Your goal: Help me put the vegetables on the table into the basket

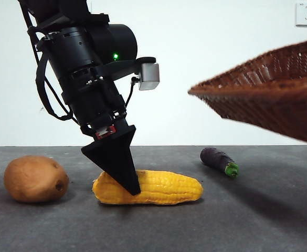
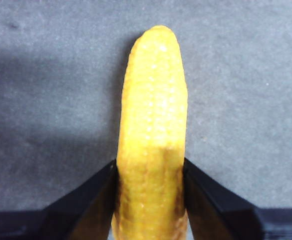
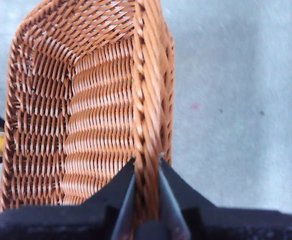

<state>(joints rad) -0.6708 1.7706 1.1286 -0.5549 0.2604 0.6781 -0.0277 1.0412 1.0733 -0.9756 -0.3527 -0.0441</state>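
Note:
The yellow corn cob (image 1: 153, 188) lies on the dark grey table (image 1: 258, 220). My left gripper (image 1: 126, 181) has come down on its left part, and the left wrist view shows the jaws closing on both sides of the corn (image 2: 153, 135). A brown potato (image 1: 35, 179) sits to the left of the corn. A small purple eggplant (image 1: 219, 160) with a green cap lies farther back on the right. My right gripper (image 3: 146, 172) is shut on the rim of the brown wicker basket (image 3: 86, 115), which hangs tilted in the air at the right (image 1: 268, 89).
A white wall with a power socket (image 1: 306, 14) stands behind the table. The left arm's body fills the upper left of the front view. The basket is empty inside.

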